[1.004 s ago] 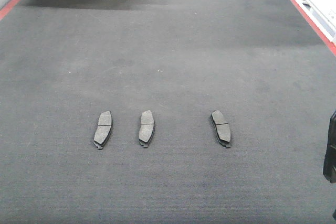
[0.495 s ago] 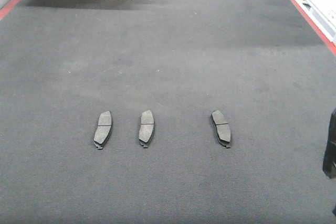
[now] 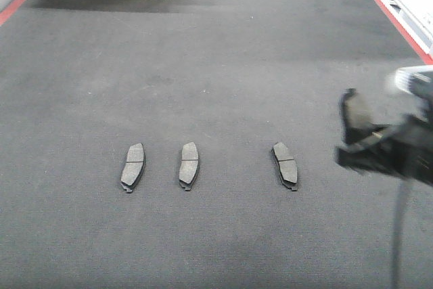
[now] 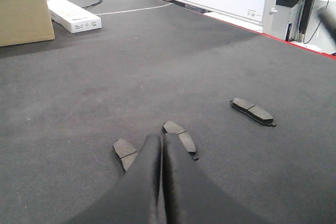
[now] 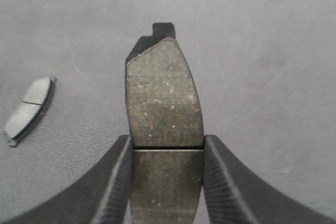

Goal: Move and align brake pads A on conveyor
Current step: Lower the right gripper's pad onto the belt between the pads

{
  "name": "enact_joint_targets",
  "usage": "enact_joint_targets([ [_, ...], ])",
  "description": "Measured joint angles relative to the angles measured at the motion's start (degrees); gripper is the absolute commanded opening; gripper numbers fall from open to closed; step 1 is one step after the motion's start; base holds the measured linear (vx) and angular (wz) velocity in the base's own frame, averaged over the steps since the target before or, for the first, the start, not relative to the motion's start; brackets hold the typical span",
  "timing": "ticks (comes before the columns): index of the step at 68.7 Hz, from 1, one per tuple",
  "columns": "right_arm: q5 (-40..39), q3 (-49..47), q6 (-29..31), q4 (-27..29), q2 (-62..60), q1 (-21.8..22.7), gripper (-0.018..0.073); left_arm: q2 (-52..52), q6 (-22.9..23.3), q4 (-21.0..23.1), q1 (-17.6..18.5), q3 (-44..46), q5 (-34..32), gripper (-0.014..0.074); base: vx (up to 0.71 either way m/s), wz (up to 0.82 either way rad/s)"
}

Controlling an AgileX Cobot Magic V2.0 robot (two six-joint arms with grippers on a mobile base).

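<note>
Charcoal felt of the conveyor [image 3: 216, 65] carries three of the brake pads A in a rough row, while the fourth pad [image 5: 165, 124] is clamped between the fingers of the right gripper [image 5: 167, 153], hanging above the belt off to the right of the row. From that gripper, the nearest lying pad [image 3: 285, 165] sits just to its left and slightly lower in the front view; the middle pad [image 3: 189, 164] and the far-left pad [image 3: 132, 166] lie well beyond it, close to each other.

The left gripper [image 4: 160, 153] rests shut with nothing in it, its tips hovering just short of those two left pads.

By my judgement the job is mostly done: three pads are down and roughly parallel (the right one leans the opposite way). What is left is setting the held pad onto the belt in line, perhaps in the wide gap to the claw's left or at the row's right end.
</note>
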State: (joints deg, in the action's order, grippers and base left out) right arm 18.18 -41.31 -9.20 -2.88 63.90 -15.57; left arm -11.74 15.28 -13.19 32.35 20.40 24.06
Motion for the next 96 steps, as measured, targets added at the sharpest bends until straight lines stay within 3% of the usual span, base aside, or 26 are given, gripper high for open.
enact_joint_targets([
  [7,0.18,-3.81,0.0,2.88,7.35,-0.91,0.0008,0.0,0.0,0.0,0.0,0.0,0.0,-0.0006,0.0,0.0],
  [27,2.99,-13.51,-1.46,9.07,23.9,-9.78,0.0023,0.0,0.0,0.0,0.0,0.0,0.0,-0.0006,0.0,0.0],
  [47,9.39,-25.95,-1.94,17.59,39.67,-10.18,0.0034,0.0,0.0,0.0,0.0,0.0,0.0,-0.0006,0.0,0.0],
  [76,9.15,-31.16,-2.05,18.51,50.37,-10.18,0.0059,0.0,0.0,0.0,0.0,0.0,0.0,-0.0006,0.0,0.0],
  [84,8.86,-31.33,-2.17,18.56,50.73,-10.18,0.0108,0.0,0.0,0.0,0.0,0.0,0.0,-0.0006,0.0,0.0],
  [96,8.67,-31.46,-2.17,18.56,50.9,-10.18,0.0303,0.0,0.0,0.0,0.0,0.0,0.0,-0.0006,0.0,0.0],
])
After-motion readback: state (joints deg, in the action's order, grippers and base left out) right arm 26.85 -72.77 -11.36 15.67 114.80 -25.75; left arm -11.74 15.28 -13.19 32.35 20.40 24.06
